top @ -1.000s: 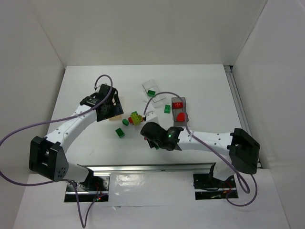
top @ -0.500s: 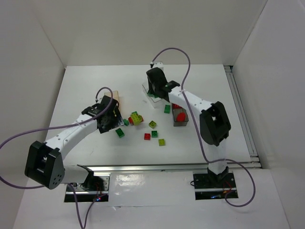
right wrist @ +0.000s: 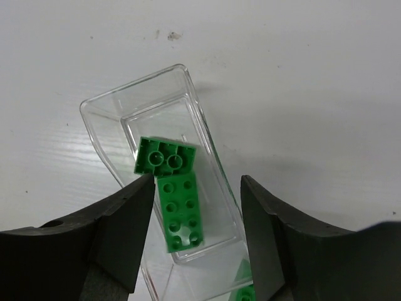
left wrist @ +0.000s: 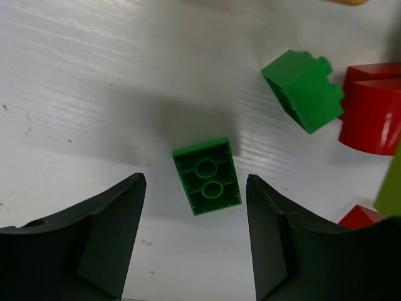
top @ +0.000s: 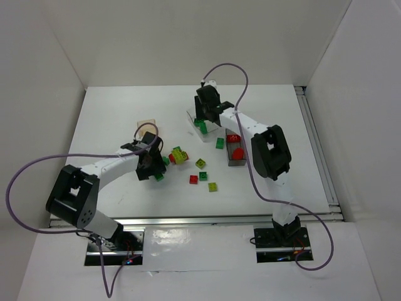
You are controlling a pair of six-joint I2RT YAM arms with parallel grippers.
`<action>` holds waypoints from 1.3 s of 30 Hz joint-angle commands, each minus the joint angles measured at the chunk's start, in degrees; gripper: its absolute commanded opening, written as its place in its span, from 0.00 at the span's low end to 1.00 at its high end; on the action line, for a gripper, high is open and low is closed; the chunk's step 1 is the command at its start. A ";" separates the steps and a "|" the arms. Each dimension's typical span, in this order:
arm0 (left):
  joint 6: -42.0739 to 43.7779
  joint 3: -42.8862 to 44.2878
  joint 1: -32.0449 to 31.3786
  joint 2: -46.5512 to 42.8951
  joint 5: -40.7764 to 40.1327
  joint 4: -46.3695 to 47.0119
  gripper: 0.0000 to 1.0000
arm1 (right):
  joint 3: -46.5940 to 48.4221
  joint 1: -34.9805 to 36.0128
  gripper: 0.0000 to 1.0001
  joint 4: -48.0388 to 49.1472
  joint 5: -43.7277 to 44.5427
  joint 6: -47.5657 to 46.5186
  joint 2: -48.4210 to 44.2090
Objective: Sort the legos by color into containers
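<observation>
My left gripper (left wrist: 195, 180) is open and low over the table, with an upside-down green lego (left wrist: 207, 175) lying untouched between its fingertips; the top view shows that lego (top: 159, 177) just below the gripper (top: 153, 166). My right gripper (right wrist: 197, 182) hangs open above the clear container (right wrist: 100, 119), which holds two green legos: one flipped (right wrist: 166, 157), one studs up (right wrist: 179, 213). More legos lie loose at mid-table: a yellow-green one (top: 180, 155), a red one (top: 193, 180), a green one (top: 203, 175) and several others.
The dark grey container (top: 236, 162) right of centre holds red pieces (top: 238, 152). The amber container (top: 148, 123) sits behind my left arm. A green lego (left wrist: 303, 89) and a rounded red piece (left wrist: 373, 119) lie just beyond my left fingers. White walls enclose the table.
My right arm swung from mid-table to the clear container and opened; a green lego now lies in it. My left gripper came down from the amber container over a green lego, jaws narrowing.
</observation>
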 commanded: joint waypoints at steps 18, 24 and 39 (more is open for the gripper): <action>5.01 15.48 -0.73 -4.56 -6.41 -4.89 0.27 | -29.96 -2.79 0.66 5.97 0.29 2.74 -31.78; 10.02 36.48 -1.26 11.34 -1.40 -4.89 0.27 | -40.26 -2.79 0.66 2.47 -3.14 6.95 -41.45; 11.70 74.66 -2.31 46.31 8.35 -4.28 0.57 | -55.21 9.85 0.66 -4.84 -7.89 18.20 -54.30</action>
